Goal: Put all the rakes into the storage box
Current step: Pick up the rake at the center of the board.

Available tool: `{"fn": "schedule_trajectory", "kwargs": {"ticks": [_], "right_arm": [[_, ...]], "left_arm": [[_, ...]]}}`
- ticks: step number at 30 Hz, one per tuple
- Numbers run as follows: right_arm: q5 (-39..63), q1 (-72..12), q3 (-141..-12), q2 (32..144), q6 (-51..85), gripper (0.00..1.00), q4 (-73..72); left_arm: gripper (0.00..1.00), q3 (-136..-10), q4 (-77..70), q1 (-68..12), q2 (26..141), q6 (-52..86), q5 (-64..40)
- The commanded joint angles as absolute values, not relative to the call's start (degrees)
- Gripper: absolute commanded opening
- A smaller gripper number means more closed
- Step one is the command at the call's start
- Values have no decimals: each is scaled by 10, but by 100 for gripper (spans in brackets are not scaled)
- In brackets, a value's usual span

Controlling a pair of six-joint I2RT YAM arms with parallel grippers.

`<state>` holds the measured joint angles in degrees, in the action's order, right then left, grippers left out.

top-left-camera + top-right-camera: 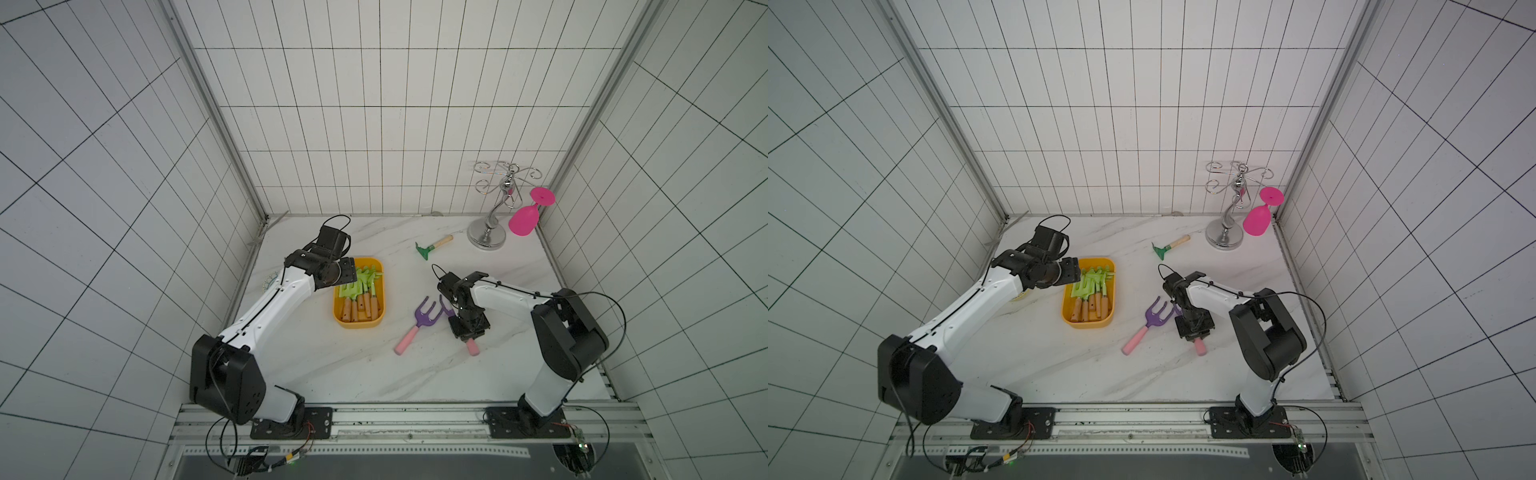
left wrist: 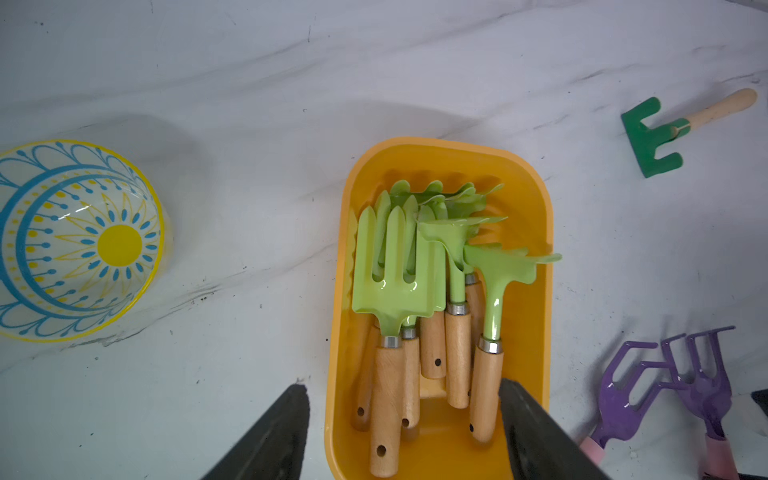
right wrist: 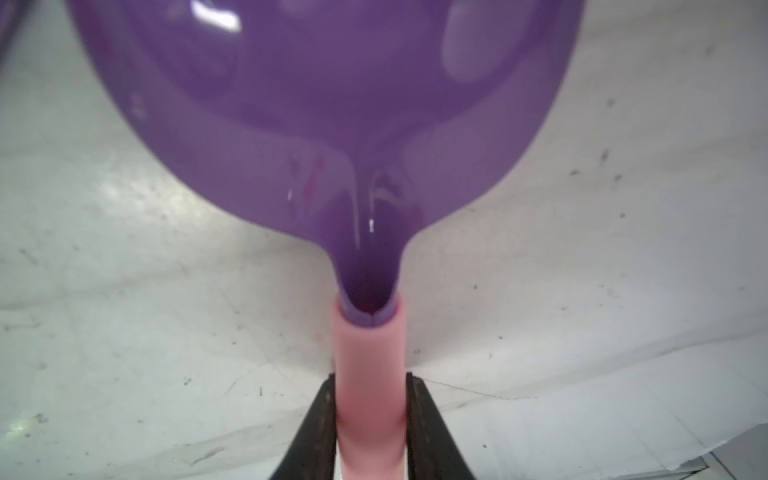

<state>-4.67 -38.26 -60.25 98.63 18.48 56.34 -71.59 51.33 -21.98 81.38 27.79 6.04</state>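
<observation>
The right gripper (image 3: 370, 376) has its two black fingers (image 3: 320, 415) pressed on both sides of the pink handle of a purple rake (image 3: 332, 104), so it has a tight hold of it. This rake is down low by the white table (image 1: 332, 365), and I cannot tell if it touches the table. Its prongs point away from the robot. Just beside it, on the side nearer the box, a second purple rake (image 1: 426, 316) lies flat on the table. The left gripper (image 2: 402, 384) has its jaws wide apart with nothing held between them. It hangs over the near end of the storage box (image 2: 440, 149), which is yellow-orange and sits on the table well apart from the held rake, on the left arm's side. Inside the box lie some light green rakes (image 2: 390, 270) with wooden handles. A round plate (image 2: 83, 241) with blue and yellow patterns sits near the box. A dark green rake (image 1: 432, 247) lies farther back. In the far right corner stands a metal rack (image 1: 494, 208) with a pink glass (image 1: 524, 220) hanging from it.
</observation>
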Motion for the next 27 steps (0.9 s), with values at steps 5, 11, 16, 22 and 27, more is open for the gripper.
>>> {"fn": "schedule_trajectory", "kwargs": {"ticks": [5, 11, 16, 22, 27], "right_arm": [[-184, -372, -690, 963, 131, 23, 651], [-173, -330, -707, 934, 125, 20, 617], [-65, -327, -693, 872, 141, 15, 514], [20, -336, -677, 821, 158, 12, 431], [118, -359, -657, 792, 185, 12, 355]], "left_arm": [[75, -703, 539, -292, 754, 346, 110], [77, -695, 508, -326, 735, 360, 70], [81, -639, 394, -328, 718, 359, -56], [83, -585, 247, -341, 725, 380, -191], [84, -561, 137, -363, 741, 404, -240]]}}
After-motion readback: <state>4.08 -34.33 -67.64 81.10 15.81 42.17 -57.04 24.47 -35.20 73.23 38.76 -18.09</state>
